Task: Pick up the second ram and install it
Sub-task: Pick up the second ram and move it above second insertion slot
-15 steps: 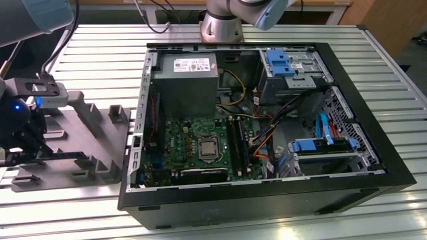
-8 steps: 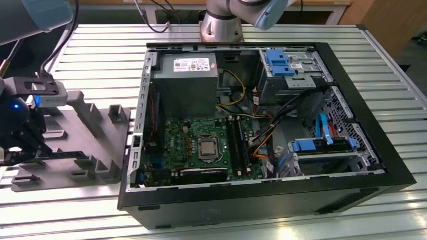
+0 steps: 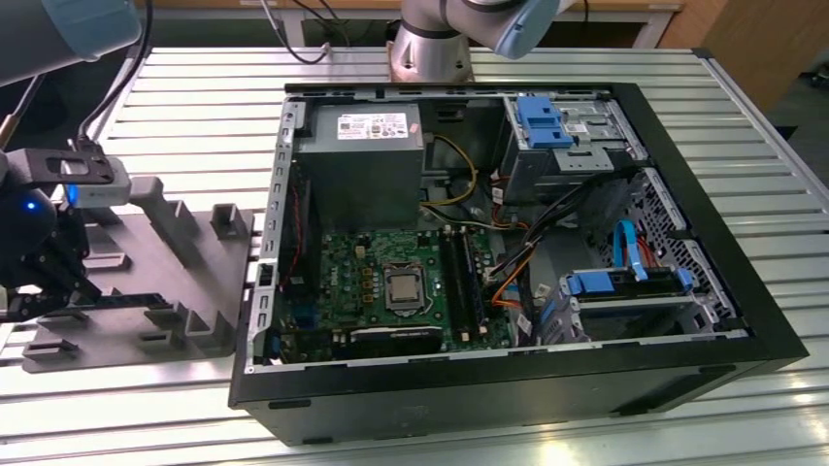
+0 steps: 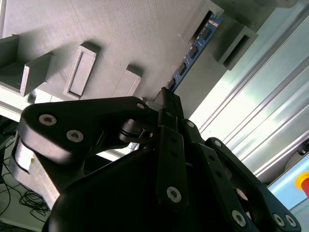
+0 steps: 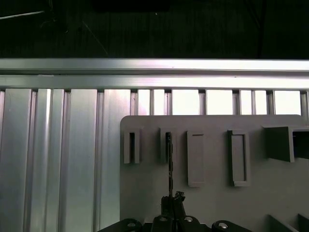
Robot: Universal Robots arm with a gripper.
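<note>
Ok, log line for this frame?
step: pick second ram | gripper: shut on ram | ram: on edge, far end in tray post

Robotics lab, slatted aluminium bench, opened computer tower, robot arm base

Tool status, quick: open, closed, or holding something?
Tool: closed on the memory stick, gripping it edge-on over the grey tray.
</note>
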